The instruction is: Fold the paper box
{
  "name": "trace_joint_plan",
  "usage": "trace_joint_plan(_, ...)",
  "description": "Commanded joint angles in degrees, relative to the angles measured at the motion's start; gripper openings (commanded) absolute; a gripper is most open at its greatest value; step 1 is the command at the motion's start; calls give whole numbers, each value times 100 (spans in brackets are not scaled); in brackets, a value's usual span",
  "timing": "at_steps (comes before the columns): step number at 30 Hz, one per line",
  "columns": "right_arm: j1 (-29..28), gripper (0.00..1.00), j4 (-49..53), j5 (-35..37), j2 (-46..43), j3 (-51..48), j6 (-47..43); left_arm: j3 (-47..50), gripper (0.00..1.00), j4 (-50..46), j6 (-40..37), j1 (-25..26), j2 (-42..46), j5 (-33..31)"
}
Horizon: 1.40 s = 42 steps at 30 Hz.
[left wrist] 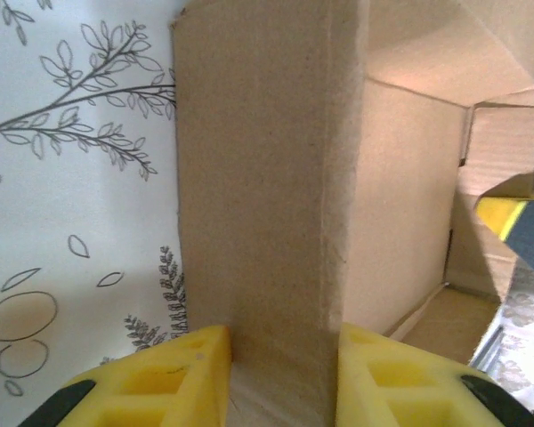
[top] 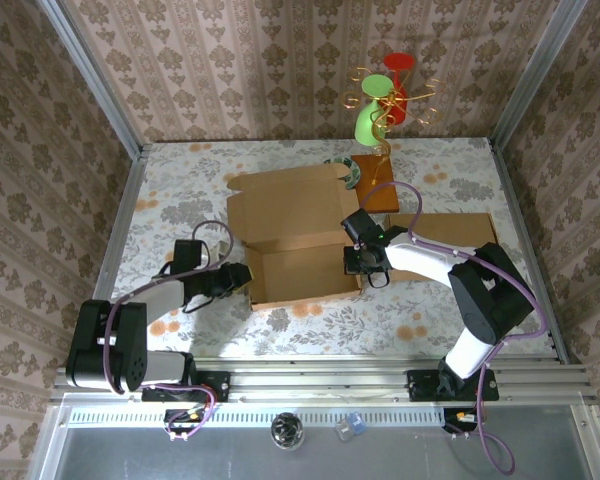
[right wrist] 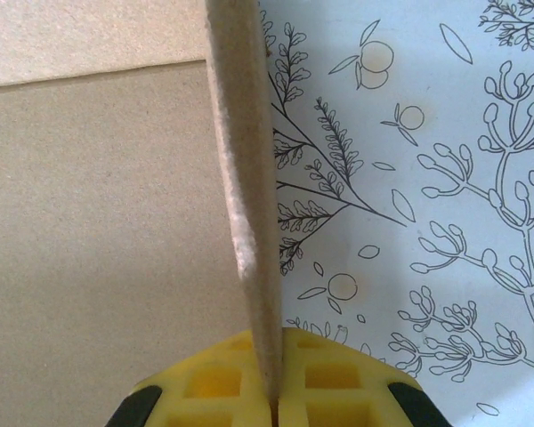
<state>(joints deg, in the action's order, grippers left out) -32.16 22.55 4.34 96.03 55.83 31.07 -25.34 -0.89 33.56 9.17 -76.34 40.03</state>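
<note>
The brown paper box [top: 295,235] lies in the middle of the table, its lid panel folded back flat behind the open tray. My left gripper [top: 242,277] is at the tray's left wall. In the left wrist view its yellow fingers [left wrist: 173,374] are on both sides of that thick folded wall [left wrist: 267,178], and the left gripper [left wrist: 285,378] is still closing on it. My right gripper [top: 365,262] is at the tray's right wall. In the right wrist view the gripper [right wrist: 274,396] is shut on the thin upright edge of that cardboard wall [right wrist: 245,160].
A second flat cardboard piece [top: 450,232] lies to the right of the box. A brown block [top: 380,196] and a wire ornament with red and green discs [top: 385,100] stand at the back. The flower-patterned tablecloth [top: 180,200] is bare on the left.
</note>
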Motion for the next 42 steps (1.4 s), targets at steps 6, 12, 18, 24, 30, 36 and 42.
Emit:
trace_joint_plan(6,-87,0,4,111,144,105,138,-461,24,-1857,-765,373,-99,-1073)
trace_joint_plan(12,-189,0,31,206,132,141,195,-857,1,-2333,-866,840,-223,-1727)
trace_joint_plan(18,-355,0,29,398,-26,147,299,-1556,0,-3174,-725,1395,-307,-2774)
trace_joint_plan(24,-417,0,38,523,-193,173,374,-2236,0,-3947,-236,1905,-465,-3731)
trace_joint_plan(30,-455,0,-6,465,-145,148,390,-2278,0,-3765,-34,2031,-783,-3692)
trace_joint_plan(36,-472,0,-10,436,-138,121,419,-2343,12,-3621,-30,2001,-1153,-3512)
trace_joint_plan(42,-475,0,-10,463,-149,122,421,-2423,9,-3614,-117,2001,-1304,-3491)
